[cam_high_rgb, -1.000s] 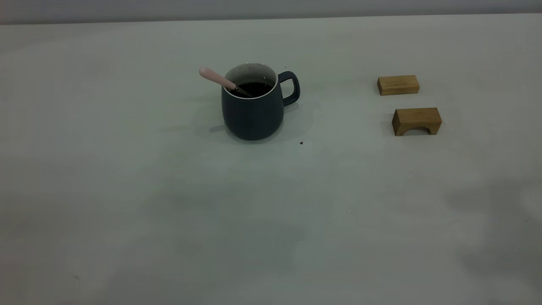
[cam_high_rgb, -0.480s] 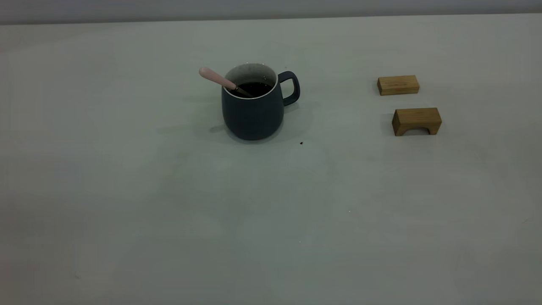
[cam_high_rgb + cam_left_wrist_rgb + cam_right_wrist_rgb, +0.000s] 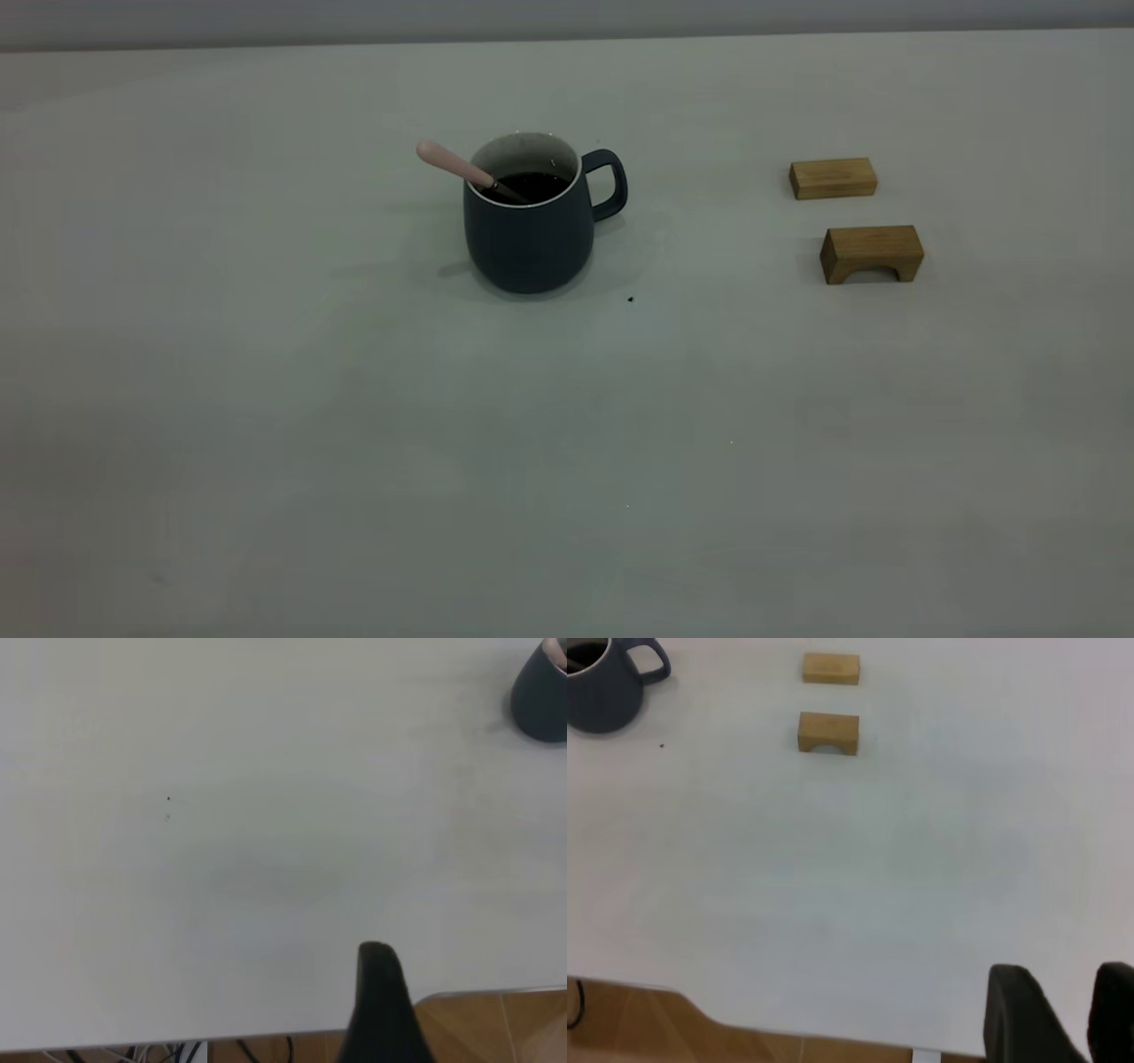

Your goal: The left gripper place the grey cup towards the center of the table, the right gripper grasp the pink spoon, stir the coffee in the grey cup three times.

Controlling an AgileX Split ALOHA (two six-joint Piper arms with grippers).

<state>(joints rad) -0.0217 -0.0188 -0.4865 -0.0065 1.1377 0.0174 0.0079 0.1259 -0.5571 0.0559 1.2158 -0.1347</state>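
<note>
Nothing on the table moved; pink spoon (image 3: pixel 454 165) in grey cup (image 3: pixel 529 232).

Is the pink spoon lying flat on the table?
No, the pink spoon leans in the grey cup, its bowl down in the coffee.

Left gripper (image 3: pixel 383 1005) (image 3: pixel 1063 1014) parked, right one moving, both off-table.

Dim, even lighting in the exterior view; a soft shadow spreads from the grey cup (image 3: pixel 529 232) toward its spoon side across the table (image 3: pixel 354 425). Both wrist views brighter, softly focused, without glare.
</note>
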